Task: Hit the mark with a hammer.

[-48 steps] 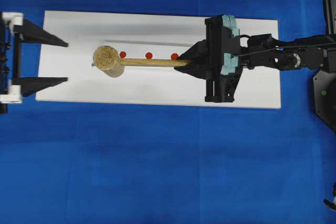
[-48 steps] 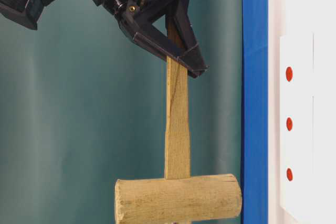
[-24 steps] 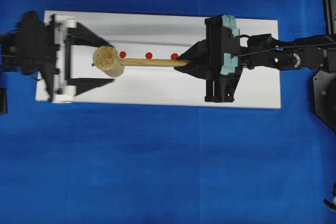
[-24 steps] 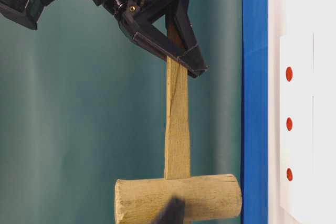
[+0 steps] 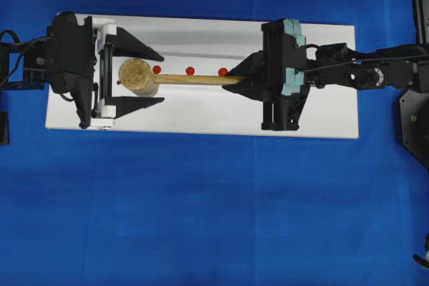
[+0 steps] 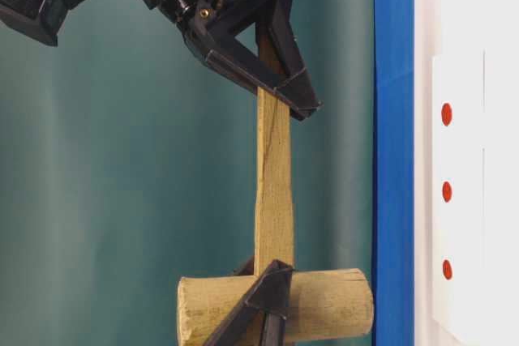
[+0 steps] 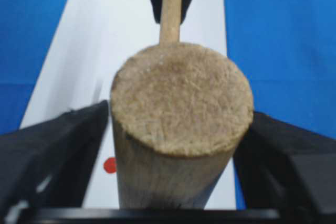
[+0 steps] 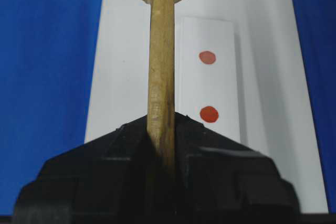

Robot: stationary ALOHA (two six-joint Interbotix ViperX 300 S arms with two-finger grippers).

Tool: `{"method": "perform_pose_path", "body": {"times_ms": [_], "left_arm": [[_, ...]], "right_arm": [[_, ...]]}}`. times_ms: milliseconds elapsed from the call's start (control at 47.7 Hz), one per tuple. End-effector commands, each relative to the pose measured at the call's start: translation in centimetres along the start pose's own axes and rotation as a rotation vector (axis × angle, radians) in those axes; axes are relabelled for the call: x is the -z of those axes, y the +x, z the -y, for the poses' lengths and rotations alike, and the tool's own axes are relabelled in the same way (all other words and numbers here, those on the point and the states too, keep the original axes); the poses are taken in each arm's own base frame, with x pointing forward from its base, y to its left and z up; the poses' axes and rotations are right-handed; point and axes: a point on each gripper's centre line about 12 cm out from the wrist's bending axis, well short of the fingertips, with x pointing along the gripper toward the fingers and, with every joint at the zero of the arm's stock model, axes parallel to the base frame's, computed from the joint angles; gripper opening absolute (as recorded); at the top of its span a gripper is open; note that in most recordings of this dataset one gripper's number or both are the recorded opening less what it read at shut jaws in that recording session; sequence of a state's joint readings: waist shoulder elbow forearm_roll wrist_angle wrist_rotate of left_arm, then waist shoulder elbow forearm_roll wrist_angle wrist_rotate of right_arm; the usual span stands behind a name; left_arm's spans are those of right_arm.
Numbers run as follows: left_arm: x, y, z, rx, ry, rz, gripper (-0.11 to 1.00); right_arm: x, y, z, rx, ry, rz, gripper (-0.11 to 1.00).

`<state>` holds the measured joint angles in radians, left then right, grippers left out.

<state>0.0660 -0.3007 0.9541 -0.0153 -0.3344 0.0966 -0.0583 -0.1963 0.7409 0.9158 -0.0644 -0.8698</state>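
**Hammer held up, second tool closing in, no blow struck**

Blue cloth covers the desk (image 5: 201, 212), and a white board (image 5: 201, 115) lies across it with three red marks in a row on a raised white strip.

Above that board hangs the hammer (image 5: 137, 77), clear of the surface: the table-level view shows a gap between its head and the board. Its head sits at the left end of the row, just beside the left mark (image 5: 157, 69) as seen from overhead. The handle runs right, past the middle mark (image 5: 190, 70), alongside the row and not over it.

Its far end is clamped in the right tool (image 5: 231, 78), whose jaws are pressed tight on the flat wood; the right wrist view shows the handle running straight out from between them.

Around the head stands the left tool (image 5: 144, 77), with one finger on each side of the cylinder. The left wrist view shows them flanking the head closely, but I cannot tell whether they touch it. The jaws stand wide open, and whether they grip is not settled.

Judged from this, the pick-up and lift are done and a handover or two-handed hold looks to be in hand. Still left: securing the head or handle, aiming at a mark, and the strike itself.
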Motion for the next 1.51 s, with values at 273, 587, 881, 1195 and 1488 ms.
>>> {"method": "perform_pose_path", "body": {"times_ms": [273,587,881,1195,1488], "left_arm": [[-0.79,-0.06,-0.17,-0.006,-0.002,0.026,0.45],[-0.85,-0.04,-0.18,-0.006,-0.009,0.027,0.45],[-0.73,-0.10,-0.17,-0.006,-0.028,0.023,0.45],[-0.77,-0.07,-0.17,-0.005,-0.030,0.018,0.45],[-1.12,-0.17,-0.32,-0.008,-0.173,0.028,0.45]], "right_arm": [[-1.83,-0.32,0.02,0.002,0.000,0.050,0.02],[-1.76,-0.32,0.02,0.002,0.000,0.048,0.02],[-1.80,-0.32,0.09,0.011,0.009,0.055,0.40],[-1.95,-0.71,0.39,0.034,0.005,0.078,0.91],[-1.90,-0.71,0.41,0.036,-0.011,0.077,0.93]]}}
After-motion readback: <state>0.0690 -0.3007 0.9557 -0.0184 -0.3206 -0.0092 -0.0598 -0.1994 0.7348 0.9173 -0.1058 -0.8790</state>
